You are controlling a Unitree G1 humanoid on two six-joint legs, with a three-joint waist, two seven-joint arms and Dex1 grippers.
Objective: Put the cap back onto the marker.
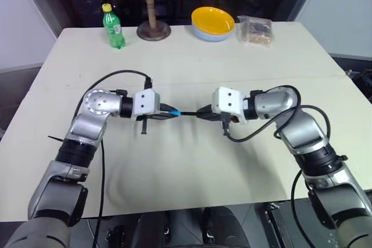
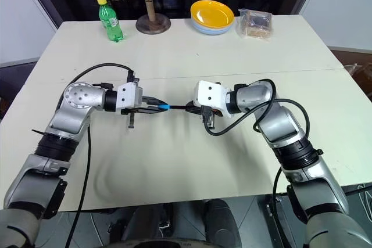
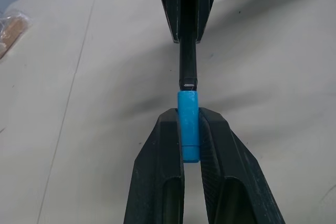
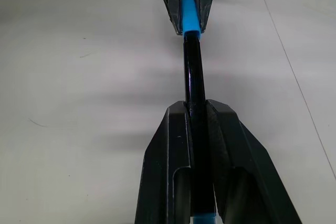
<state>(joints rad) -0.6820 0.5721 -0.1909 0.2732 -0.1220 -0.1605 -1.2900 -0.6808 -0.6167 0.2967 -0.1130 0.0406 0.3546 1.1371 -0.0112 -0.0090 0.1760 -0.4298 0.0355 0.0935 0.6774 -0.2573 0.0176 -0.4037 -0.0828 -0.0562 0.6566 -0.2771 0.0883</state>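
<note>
Blue cap pinched in left gripper, marker clamped in right gripper, tip at cap mouth. Seating step; probably needs straight push together.

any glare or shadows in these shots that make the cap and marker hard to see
Left wrist view: cap crisp in the left pincer, soft shadows on the table. Right wrist view: a glossy highlight runs along the marker. Left eye view: both small but distinct.
</note>
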